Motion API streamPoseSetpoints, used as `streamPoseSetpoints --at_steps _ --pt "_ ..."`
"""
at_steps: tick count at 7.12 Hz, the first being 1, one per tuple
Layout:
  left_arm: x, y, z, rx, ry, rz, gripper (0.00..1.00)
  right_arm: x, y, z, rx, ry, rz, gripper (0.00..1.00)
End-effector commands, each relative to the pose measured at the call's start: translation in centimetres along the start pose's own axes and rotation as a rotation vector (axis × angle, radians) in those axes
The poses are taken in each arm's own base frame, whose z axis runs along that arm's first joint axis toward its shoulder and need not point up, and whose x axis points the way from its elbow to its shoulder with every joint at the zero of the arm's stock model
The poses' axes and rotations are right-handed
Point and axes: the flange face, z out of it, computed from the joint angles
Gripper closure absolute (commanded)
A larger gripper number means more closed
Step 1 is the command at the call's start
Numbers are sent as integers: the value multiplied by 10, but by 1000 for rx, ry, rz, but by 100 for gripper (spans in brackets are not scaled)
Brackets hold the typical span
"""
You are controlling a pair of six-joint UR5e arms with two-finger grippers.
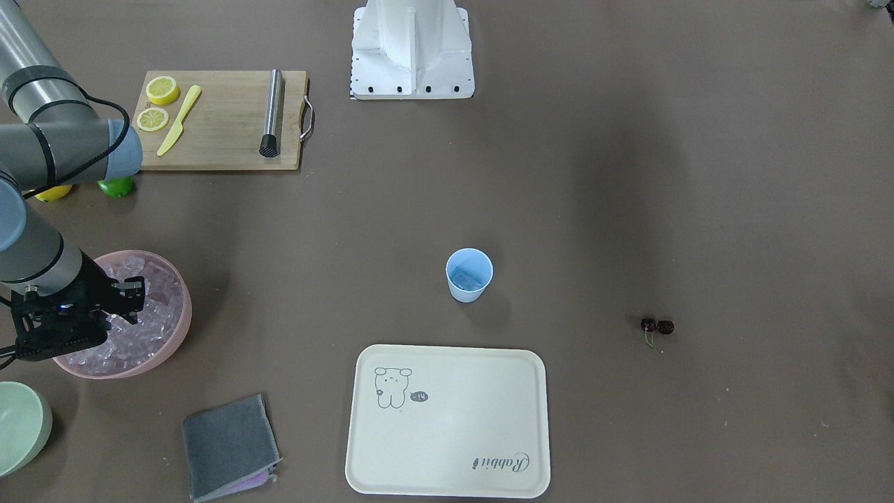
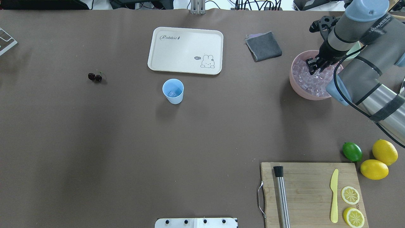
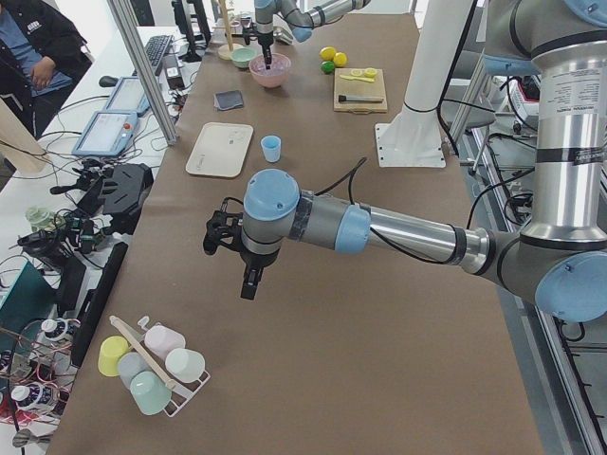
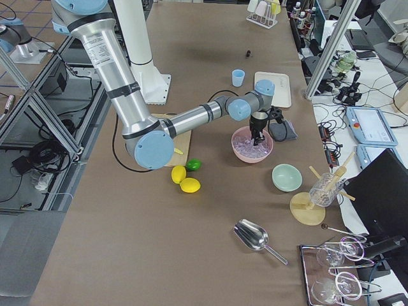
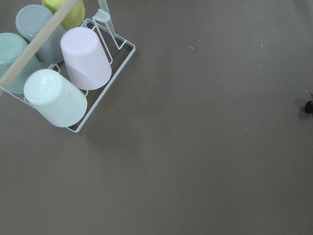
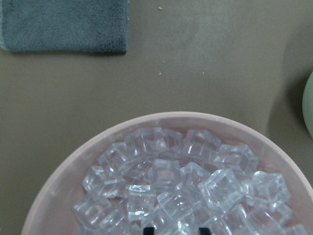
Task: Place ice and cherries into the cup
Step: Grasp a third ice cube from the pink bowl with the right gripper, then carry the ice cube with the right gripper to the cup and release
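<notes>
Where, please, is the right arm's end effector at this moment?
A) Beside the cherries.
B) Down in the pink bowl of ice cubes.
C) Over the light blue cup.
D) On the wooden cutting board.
B: the right end effector reaches down among the ice cubes inside the pink bowl, well away from the light blue cup.

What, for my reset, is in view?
cup: one, light blue, mid-table
pink bowl: one, robot's right
ice: many, clear, pink bowl and cup
cherries: two, dark red, bare table
tray: one, cream, beyond cup
cloth: one, grey, beside tray
cutting board: one, wooden, with knife, lemon halves, muddler
lemons: two, yellow, beside board
lime: one, green, beside lemons
green bowl: one, table edge
right gripper: one, black, fingertips apart in ice
left gripper: one, black, over table
</notes>
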Motion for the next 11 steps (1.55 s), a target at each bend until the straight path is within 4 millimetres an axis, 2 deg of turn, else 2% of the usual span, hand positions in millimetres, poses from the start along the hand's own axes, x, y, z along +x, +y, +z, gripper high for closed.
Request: streamPoseSetpoints --at_steps 1,2,3,4,5,6,7,8,9,10,11 --pt "-1 0 1 -1 0 -1 2 -95 -50 -84 -48 18 52 88" --pt "-1 0 1 -1 0 -1 2 -140 -53 -94 -48 1 111 89" --pt "-1 1 1 -3 0 -4 2 -200 -62 -98 -46 -10 167 89" --pt "-3 2 3 -5 -2 -6 2 -281 -80 -105 -38 2 223 90" --pt "-4 2 3 -7 -2 -8 2 -356 -94 -105 -15 -38 281 90" --pt "-7 4 6 -12 0 -14 2 -404 -81 -102 13 -91 304 90" --pt "-8 7 6 -13 -2 -16 2 -455 -79 -101 37 -78 266 90" --pt "-9 8 5 -11 -3 -19 2 -489 -76 -101 67 -94 231 89" --pt "-11 9 5 -11 -3 -22 2 -496 -70 -85 83 -95 215 89" --pt "-12 9 6 -13 -3 -24 2 -493 -67 -76 81 -89 214 89" --pt "-13 9 3 -9 -5 -26 2 -492 -67 -74 82 -88 214 86"
